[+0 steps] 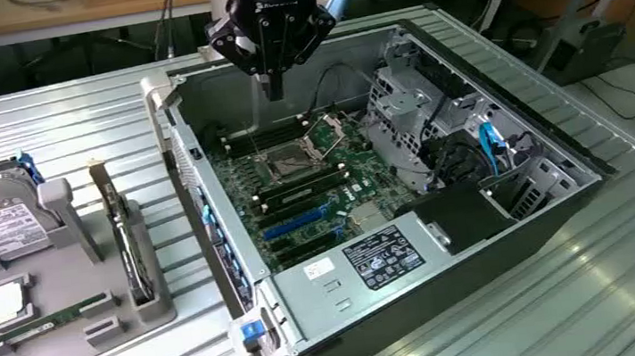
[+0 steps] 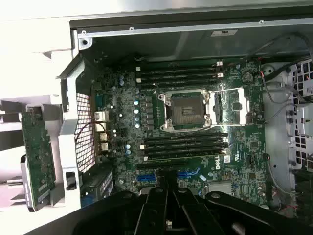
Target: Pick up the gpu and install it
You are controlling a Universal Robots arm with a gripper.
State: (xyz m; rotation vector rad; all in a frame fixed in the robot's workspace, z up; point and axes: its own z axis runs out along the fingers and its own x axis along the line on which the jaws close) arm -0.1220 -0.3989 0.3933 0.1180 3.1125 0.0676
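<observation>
Ribbed silver metal tabletop [image 1: 523,298] carries the open computer case of silver and black sheet metal [image 1: 307,298], lying on its side, with bare surface along its near edge. At the exterior view's left, just beside the case wall, the grey moulded plastic tray [image 1: 153,309] holds the gpu [image 1: 124,240], a thin dark card standing on edge in a slot, with its pale bracket at the far end. The green motherboard [image 1: 307,188] lies exposed inside the case. Above the case's far end hangs the black gripper [image 1: 274,84], jaws closed together, holding nothing, well apart from the gpu.
</observation>
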